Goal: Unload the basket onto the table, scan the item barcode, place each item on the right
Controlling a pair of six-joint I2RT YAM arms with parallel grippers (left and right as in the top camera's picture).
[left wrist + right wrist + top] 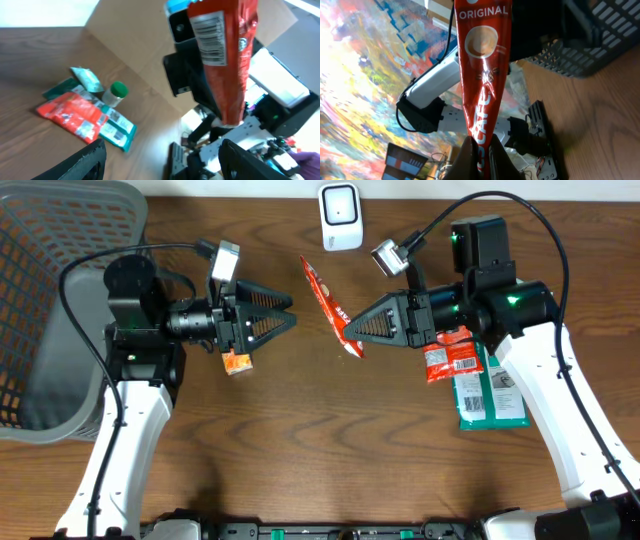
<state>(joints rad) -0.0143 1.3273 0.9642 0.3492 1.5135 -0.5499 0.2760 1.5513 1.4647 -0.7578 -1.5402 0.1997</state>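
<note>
Pinching sachet (328, 302) by lower end in clenched right gripper (351, 333), holding it raised mid-table for scanning. Showing barcode (209, 39) toward left side, not toward scanner (340, 217); likely needing reorientation. Hovering left gripper (291, 314) released, empty, just beside sachet, probably readying handover.

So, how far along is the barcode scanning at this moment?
Done: the red sachet is off the table, pinched at one end by the right gripper. In hand: it is held up between the arms, its barcode facing the open left gripper. Left: showing the barcode to the white scanner at the table's far edge; nothing shows a scan yet.
</note>
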